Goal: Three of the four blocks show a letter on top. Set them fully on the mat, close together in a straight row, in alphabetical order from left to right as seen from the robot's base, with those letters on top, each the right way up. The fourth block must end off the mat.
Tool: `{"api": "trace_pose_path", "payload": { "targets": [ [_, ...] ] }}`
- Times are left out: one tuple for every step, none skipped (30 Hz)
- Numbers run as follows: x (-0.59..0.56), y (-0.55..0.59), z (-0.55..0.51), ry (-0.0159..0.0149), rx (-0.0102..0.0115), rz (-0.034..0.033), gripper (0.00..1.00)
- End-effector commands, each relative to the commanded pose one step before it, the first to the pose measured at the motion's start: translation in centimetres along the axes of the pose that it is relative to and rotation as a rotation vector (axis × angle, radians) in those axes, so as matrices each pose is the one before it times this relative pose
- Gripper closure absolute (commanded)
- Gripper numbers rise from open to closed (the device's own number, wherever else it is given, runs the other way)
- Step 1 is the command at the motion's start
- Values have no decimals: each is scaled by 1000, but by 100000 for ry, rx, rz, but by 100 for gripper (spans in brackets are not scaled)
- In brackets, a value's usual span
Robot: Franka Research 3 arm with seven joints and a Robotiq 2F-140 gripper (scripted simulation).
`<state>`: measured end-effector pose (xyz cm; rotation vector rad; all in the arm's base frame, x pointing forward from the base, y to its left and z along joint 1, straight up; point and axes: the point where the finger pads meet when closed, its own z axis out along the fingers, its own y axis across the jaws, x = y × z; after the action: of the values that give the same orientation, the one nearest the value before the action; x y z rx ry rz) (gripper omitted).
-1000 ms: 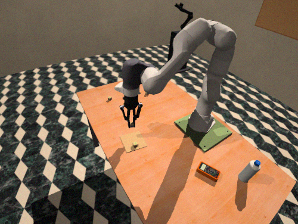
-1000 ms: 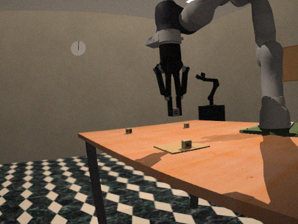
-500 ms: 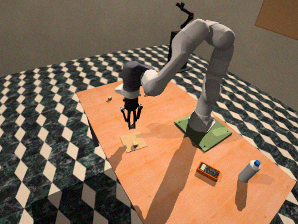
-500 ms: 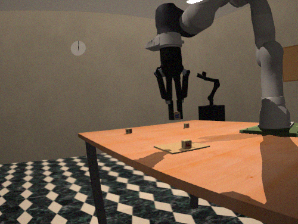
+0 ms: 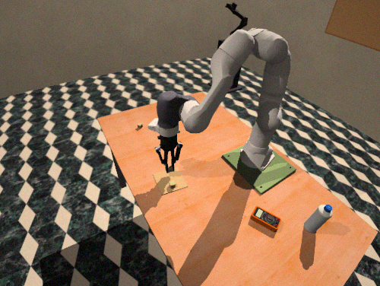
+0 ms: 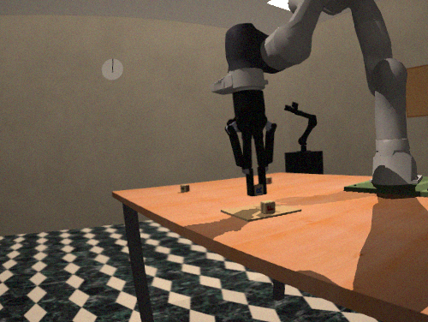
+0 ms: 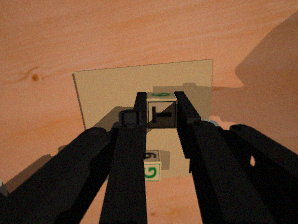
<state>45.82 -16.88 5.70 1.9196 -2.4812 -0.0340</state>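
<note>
My gripper (image 5: 170, 170) (image 6: 257, 191) (image 7: 160, 105) is shut on a block (image 6: 258, 189) (image 7: 162, 114) and holds it low above the mat's far part. Its top shows a dark T, turned sideways in the wrist view; a blue mark shows on one side. The mat (image 5: 181, 182) (image 6: 288, 211) (image 7: 110, 90) carries another block (image 5: 172, 184) (image 6: 268, 207) (image 7: 152, 172), with a green G on top, upright in the wrist view, partly behind a finger. A third block (image 5: 139, 126) (image 6: 184, 188) and a fourth block (image 6: 269, 181) lie off the mat; their tops are unreadable.
An orange multimeter (image 5: 266, 218) and a white bottle with a blue cap (image 5: 318, 218) are on the table, on the near side of the green base plate (image 5: 281, 176) (image 6: 357, 187). The table's edge (image 5: 142, 213) runs near the mat.
</note>
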Motion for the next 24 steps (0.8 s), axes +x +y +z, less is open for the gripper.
{"api": "trace_pose_path", "payload": {
  "targets": [
    [248,-899,1255,1099,2678,2280,78],
    [-1,9,309,0,-1,-1,78],
    [0,7,260,0,0,0,78],
    [0,6,211,0,-1,0,78],
    [0,4,161,0,1,1,78],
    [0,4,116,0,-1,0,78],
    [0,3,76,0,-1,-1,78],
    [0,0,0,0,0,0,78],
    [0,0,0,0,0,0,78],
    [0,2,41,0,-1,-1,78],
    [0,1,16,0,0,0,78],
    [0,0,2,0,0,0,78],
    [0,0,0,0,0,0,78],
    [0,0,0,0,0,0,78],
    [0,0,0,0,0,0,78],
    [0,0,0,0,0,0,78],
    [0,0,0,0,0,0,78],
    [0,0,0,0,0,0,78],
    [0,0,0,0,0,0,78],
    [0,0,0,0,0,0,78],
    [0,0,0,0,0,0,78],
    [0,0,0,0,0,0,78],
    [0,0,0,0,0,0,78],
    [0,0,0,0,0,0,78]
  ]
}}
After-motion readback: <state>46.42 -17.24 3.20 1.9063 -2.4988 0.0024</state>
